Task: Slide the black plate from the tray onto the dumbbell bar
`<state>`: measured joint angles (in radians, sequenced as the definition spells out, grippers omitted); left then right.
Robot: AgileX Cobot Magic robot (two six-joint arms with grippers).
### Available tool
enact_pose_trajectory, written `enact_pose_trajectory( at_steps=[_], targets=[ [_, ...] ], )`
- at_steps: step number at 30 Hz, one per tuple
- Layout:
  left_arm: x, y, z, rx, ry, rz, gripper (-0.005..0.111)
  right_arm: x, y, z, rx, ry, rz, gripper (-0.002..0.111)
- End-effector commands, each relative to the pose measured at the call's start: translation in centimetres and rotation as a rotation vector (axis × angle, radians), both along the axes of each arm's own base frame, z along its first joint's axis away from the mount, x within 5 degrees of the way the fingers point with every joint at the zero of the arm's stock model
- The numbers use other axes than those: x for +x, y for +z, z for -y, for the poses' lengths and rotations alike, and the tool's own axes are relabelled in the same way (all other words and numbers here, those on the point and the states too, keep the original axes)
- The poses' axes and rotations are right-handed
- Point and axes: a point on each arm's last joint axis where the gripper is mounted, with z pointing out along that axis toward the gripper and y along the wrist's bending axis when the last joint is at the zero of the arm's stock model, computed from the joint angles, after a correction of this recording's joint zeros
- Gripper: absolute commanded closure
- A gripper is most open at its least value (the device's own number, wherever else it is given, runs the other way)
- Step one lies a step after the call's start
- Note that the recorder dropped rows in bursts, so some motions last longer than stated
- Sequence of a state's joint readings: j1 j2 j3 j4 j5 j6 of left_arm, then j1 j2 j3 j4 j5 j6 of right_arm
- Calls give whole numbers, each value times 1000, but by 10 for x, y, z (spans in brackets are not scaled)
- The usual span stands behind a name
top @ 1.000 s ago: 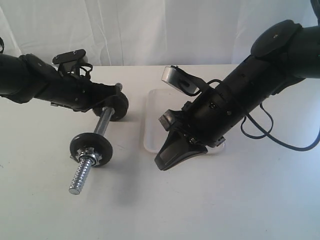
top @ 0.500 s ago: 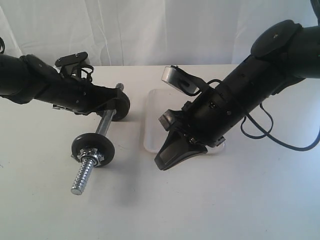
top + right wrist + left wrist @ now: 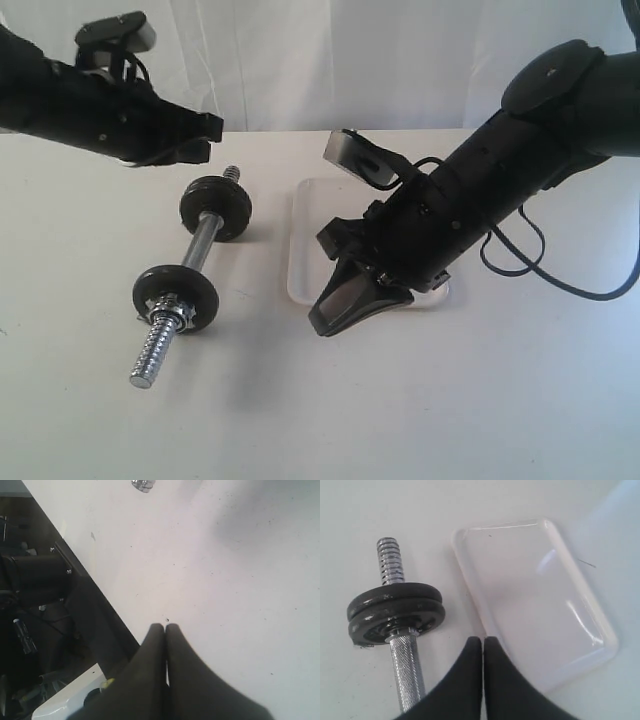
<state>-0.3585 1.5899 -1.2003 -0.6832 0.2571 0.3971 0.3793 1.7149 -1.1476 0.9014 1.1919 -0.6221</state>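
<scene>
You have left gripper [image 3: 482,641] and right gripper [image 3: 165,627] each pressed together; matte-black round plate [image 3: 216,207] on chrome steel bar [image 3: 200,250] beside white tray [image 3: 535,605].

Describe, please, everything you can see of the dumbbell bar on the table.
The dumbbell bar is a chrome steel rod lying on the white table, slanting away from the exterior camera. Its middle is knurled, its ends coarsely threaded. Two black plates sit stacked near the far end, a third plate near the front end, backed by a silver star nut. It lies beside the tray, apart from it. The shut left tool hovers above, clear of it.
</scene>
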Motion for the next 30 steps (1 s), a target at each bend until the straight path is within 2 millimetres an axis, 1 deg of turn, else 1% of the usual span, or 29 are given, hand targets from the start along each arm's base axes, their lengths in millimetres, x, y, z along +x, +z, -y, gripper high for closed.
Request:
enact_pose_trajectory(
  at_steps=[1, 3, 5, 6, 8, 10, 14, 16, 18, 21, 26, 28, 30],
  targets=[
    [-28, 29, -14, 81, -82, 15, 107, -3, 6, 0, 29, 8, -16, 108],
    [-34, 35, -23, 131, -66, 8, 107, -3, 6, -1, 33, 6, -17, 108],
    [-35, 32, -33, 200, -30, -19, 107, -3, 6, -1, 35, 5, -18, 108],
    [-32, 26, -37, 223, 3, -53, 107, -3, 6, -1, 34, 5, -18, 108],
    [-28, 9, -42, 248, 51, -115, 107, -3, 6, -1, 34, 5, -18, 108],
    [-24, -11, -42, 272, 52, -148, 107, -3, 6, -1, 34, 5, -18, 108],
    [-9, -53, -38, 292, 67, -208, 107, -3, 7, -1, 41, 2, -20, 108],
    [-4, -70, -37, 307, 63, -254, 107, -3, 7, -1, 41, 2, -20, 108],
    [-1, -80, -36, 316, 61, -279, 107, -3, 7, -2, 45, 0, -22, 108],
    [2, -86, -35, 318, 66, -280, 107, -3, 7, -2, 47, -2, -23, 108],
    [4, -85, -35, 305, 80, -264, 107, -3, 7, -2, 47, -2, -23, 108],
    [1, -78, -36, 300, 79, -251, 107, -3, 7, -2, 47, -2, -23, 108],
    [-2, -64, -37, 287, 81, -218, 107, -3, 7, -2, 47, -2, -23, 108]
  ],
)
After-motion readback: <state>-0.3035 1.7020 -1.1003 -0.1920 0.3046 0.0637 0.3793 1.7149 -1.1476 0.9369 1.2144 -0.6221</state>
